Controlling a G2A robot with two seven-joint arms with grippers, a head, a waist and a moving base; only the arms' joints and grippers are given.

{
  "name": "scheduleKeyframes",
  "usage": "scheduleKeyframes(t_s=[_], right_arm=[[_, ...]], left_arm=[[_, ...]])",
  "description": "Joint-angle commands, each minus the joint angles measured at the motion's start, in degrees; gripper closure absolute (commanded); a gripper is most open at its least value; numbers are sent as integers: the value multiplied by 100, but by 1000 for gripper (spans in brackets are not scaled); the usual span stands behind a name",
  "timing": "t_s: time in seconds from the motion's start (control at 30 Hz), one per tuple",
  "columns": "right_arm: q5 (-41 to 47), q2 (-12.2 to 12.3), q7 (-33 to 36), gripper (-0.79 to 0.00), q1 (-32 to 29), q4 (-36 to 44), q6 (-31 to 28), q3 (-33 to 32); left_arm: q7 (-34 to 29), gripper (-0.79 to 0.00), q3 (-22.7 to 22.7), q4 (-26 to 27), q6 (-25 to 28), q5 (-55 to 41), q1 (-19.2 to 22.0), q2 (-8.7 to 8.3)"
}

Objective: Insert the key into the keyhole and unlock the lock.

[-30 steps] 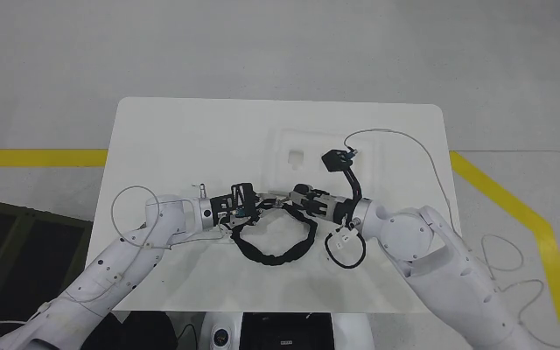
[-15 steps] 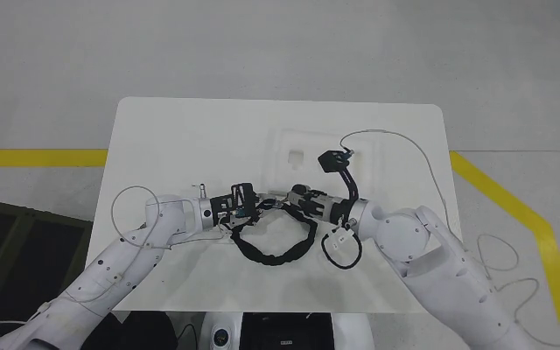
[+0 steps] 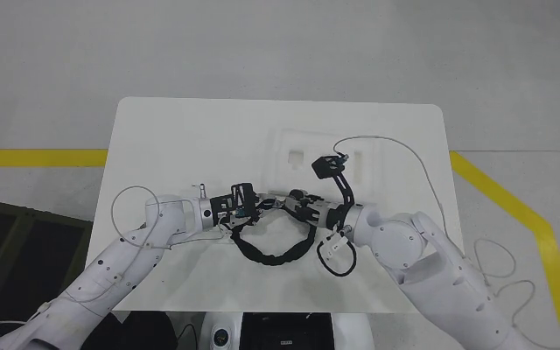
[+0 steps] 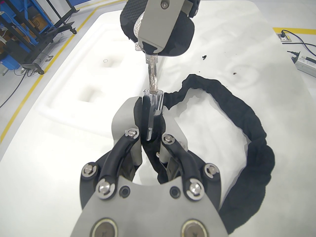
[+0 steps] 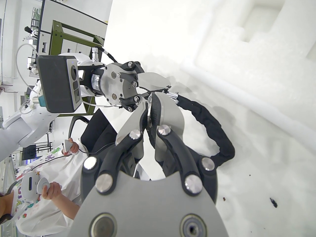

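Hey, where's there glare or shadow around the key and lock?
Left wrist view: bright highlights on the chrome lock cylinder and the key; soft shadow beside the black chain sleeve. Top view: white table evenly lit. Right wrist view: foam tray washed out bright.

Key [image 4: 152, 73]: slim silver blade, tip just entering the keyhole [image 4: 151, 91].
Lock [image 4: 155, 101]: shiny silver cylinder, open end facing the blade.
Chain [image 4: 249, 134]: black fabric-sleeved loop joined to it.
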State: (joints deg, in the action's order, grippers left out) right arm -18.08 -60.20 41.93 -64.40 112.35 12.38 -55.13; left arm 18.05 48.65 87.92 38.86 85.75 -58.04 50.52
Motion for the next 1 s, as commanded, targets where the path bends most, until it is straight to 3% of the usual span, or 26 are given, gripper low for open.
scheduleKeyframes(t_s=[0.0,0.97], right_arm=[[-37,-9,9,0,1,0,16,21],[-339,-215,207,0,260,-226,256,425]], left_arm=[[0,0,0,0,0,0,0,0],[0,0,0,0,0,0,0,0]])
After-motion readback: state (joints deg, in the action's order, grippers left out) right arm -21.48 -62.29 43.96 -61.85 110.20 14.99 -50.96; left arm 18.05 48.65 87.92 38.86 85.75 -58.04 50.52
